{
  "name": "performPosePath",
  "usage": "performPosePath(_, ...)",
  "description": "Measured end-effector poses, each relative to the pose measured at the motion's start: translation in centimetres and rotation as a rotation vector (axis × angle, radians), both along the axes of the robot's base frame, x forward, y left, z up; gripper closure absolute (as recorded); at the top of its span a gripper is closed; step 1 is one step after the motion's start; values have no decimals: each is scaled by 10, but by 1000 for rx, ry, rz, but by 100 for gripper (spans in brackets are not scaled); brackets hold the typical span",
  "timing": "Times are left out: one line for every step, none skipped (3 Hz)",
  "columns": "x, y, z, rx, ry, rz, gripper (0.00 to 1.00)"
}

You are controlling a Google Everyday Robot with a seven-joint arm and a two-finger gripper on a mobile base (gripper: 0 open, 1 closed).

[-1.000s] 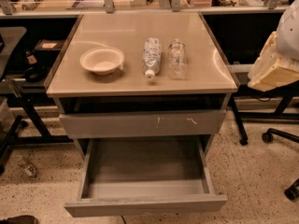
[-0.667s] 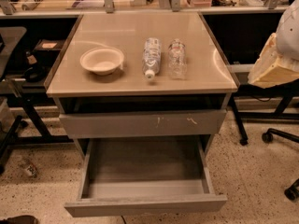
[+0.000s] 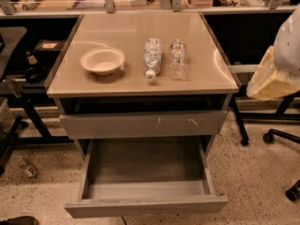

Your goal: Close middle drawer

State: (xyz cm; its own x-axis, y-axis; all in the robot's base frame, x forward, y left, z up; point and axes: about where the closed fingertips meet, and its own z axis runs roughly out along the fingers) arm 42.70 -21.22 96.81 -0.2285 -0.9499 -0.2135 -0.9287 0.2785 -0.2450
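Observation:
The middle drawer is pulled far out of the grey cabinet, low in the camera view. It is wide and shallow, with a grey inside that holds nothing and a plain flat front nearest me. Above it sits the grey drawer front with white scratch marks, pushed in. My gripper is at the right edge of the view, a white arm ending in a beige part. It hangs to the right of the cabinet top, well above and apart from the open drawer.
On the cabinet top stand a white bowl, a plastic bottle lying down and an upright bottle. Office chair wheels are on the floor at right. Dark desk legs stand at left.

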Motion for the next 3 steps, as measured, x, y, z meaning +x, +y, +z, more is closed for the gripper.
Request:
performPosePath(-42, 18, -44, 31, 75, -17, 100)
performPosePath(-86, 33, -106, 32, 208, -10, 100)
performPosePath(-106, 29, -137, 12, 287, -10, 100)
